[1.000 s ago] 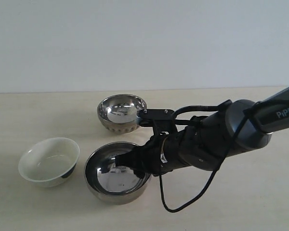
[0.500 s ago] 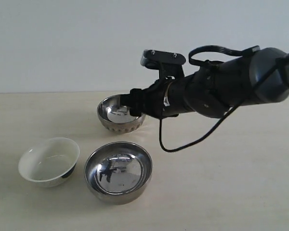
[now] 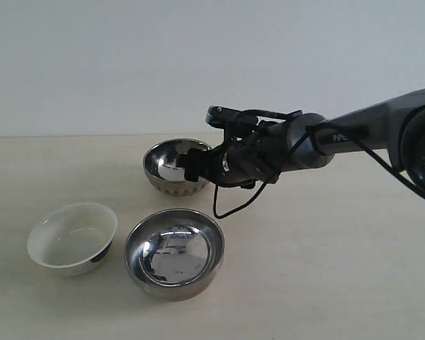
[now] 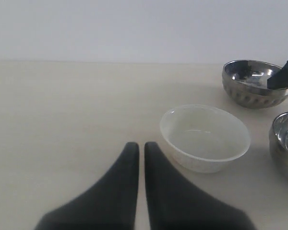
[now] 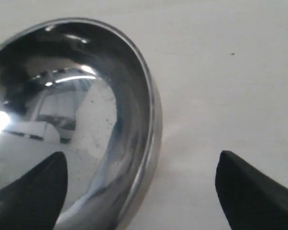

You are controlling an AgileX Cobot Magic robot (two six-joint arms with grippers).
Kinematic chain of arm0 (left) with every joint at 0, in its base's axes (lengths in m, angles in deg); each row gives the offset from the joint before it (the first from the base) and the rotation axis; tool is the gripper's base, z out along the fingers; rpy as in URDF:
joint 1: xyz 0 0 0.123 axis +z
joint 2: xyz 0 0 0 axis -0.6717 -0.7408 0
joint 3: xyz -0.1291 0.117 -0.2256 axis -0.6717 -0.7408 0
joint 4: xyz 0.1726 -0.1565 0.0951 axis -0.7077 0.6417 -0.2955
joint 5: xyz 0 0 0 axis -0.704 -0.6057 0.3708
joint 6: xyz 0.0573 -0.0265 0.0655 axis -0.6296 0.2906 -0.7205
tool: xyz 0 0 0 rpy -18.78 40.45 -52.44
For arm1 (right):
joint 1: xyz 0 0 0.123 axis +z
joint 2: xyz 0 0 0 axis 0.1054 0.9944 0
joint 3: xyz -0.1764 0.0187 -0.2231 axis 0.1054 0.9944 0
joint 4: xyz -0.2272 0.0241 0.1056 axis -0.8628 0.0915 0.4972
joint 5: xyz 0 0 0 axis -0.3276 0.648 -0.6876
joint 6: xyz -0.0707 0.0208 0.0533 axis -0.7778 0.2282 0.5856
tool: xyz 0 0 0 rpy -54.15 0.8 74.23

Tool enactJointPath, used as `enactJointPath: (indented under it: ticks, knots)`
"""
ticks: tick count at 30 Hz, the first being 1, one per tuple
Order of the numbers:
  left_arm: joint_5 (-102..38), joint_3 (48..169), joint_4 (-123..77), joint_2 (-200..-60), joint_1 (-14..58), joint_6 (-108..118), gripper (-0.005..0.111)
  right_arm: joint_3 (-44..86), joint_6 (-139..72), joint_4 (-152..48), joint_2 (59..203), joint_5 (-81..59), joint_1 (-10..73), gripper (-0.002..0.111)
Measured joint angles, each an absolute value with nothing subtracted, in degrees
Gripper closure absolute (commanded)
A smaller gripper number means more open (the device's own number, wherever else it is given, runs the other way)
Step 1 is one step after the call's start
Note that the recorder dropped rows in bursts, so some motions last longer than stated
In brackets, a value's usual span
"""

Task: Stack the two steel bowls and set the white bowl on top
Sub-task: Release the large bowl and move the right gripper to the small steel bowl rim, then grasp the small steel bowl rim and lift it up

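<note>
The smaller ribbed steel bowl stands at the back. The wider smooth steel bowl sits in front of it. To its left rests the white bowl, a dark mark on its side. My right gripper is open at the ribbed bowl's right rim. In the right wrist view, the gripper straddles the rim of this bowl, one finger inside and the other outside. My left gripper is shut and empty, high and well back from the white bowl. It does not show in the exterior view.
The pale table carries only the three bowls. A black cable loops down from the right arm above the gap between the steel bowls. The left wrist view also shows the ribbed bowl and part of the wide bowl.
My right arm left the wide front bowl, rose, then came down at the ribbed back bowl's right rim. None of the bowls moved.
</note>
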State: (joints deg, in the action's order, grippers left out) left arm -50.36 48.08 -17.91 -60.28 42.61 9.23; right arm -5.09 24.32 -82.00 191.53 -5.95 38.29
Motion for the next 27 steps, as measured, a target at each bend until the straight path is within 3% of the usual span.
enactJointPath:
  ticks: [8, 20, 27]
  knots:
    - [-50.4, 48.1, -17.9, -60.3, 42.6, 9.2, 0.103, -5.3, 24.7, -82.0, 192.1, -7.6, 38.2, 0.108]
    - [-50.4, 48.1, -17.9, -60.3, 42.6, 9.2, 0.103, -5.4, 25.1, -81.1, 189.3, -7.0, 38.2, 0.108]
    - [-50.4, 48.1, -17.9, -60.3, 42.6, 9.2, 0.103, -5.4, 18.8, -80.3, 181.6, 3.7, 39.6, 0.108]
